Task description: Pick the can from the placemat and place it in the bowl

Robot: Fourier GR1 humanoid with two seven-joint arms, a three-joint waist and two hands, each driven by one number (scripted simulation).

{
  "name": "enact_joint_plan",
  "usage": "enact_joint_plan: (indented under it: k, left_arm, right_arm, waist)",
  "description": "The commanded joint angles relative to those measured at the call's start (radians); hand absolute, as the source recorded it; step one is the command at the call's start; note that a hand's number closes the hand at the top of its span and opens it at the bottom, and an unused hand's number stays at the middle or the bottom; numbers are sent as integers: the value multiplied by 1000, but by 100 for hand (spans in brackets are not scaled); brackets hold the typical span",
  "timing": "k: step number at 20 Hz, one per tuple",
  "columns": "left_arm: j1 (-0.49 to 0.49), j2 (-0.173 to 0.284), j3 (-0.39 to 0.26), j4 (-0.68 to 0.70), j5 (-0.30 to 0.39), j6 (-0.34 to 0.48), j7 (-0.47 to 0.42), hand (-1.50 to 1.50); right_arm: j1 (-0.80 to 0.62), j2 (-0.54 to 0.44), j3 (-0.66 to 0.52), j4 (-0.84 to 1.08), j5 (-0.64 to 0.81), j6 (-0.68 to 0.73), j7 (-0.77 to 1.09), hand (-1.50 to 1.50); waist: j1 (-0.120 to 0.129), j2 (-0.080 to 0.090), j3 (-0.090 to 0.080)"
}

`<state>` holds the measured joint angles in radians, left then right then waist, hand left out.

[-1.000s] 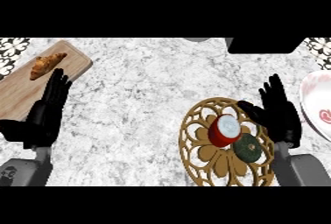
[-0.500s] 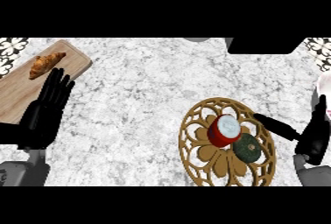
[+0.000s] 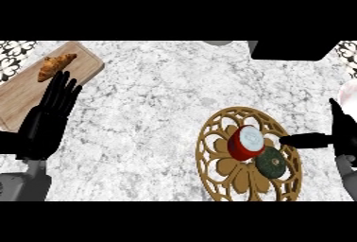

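A red can (image 3: 245, 142) with a pale top stands on the round gold openwork placemat (image 3: 215, 156) at the lower right. My right hand (image 3: 339, 134) sits at the right edge, fingers straight; its thumb reaches left to just right of the can and stays apart from it. Only a sliver of the white bowl (image 3: 349, 93) shows at the right edge, above that hand. My left hand (image 3: 47, 120) rests open at the left, fingers up, over the edge of the wooden board.
A dark green round squash (image 3: 272, 161) lies on the placemat beside the can. A wooden cutting board (image 3: 21, 90) with a croissant (image 3: 54, 65) is at the upper left. A black block (image 3: 293, 48) sits at the top right.
My right hand has swung from over the placemat's right rim out to the right edge and turned side-on, thumb toward the can. The left hand shifted slightly. The can has not moved.
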<state>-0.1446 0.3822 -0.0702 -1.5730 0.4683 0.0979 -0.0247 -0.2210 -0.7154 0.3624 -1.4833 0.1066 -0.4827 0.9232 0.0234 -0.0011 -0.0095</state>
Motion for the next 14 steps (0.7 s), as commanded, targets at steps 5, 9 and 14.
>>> enact_joint_plan:
  k: [5, 9, 14]
  left_arm:
    - [-15, -5, 9, 28, 3, -17, -14, 0]
    - [0, 13, 23, 12, 6, -33, -9, 0]
    - [30, 5, 38, 9, 22, -52, -15, 0]
  right_arm:
    - [-180, -69, 56, -130, -335, 475, 387, -150]
    - [-316, -55, 49, -113, -441, 489, 538, -150]
    - [-401, -83, 74, -62, -503, 451, 563, -150]
  waist:
    - [8, 3, 2]
    - [9, 2, 6]
    - [-5, -1, 6]
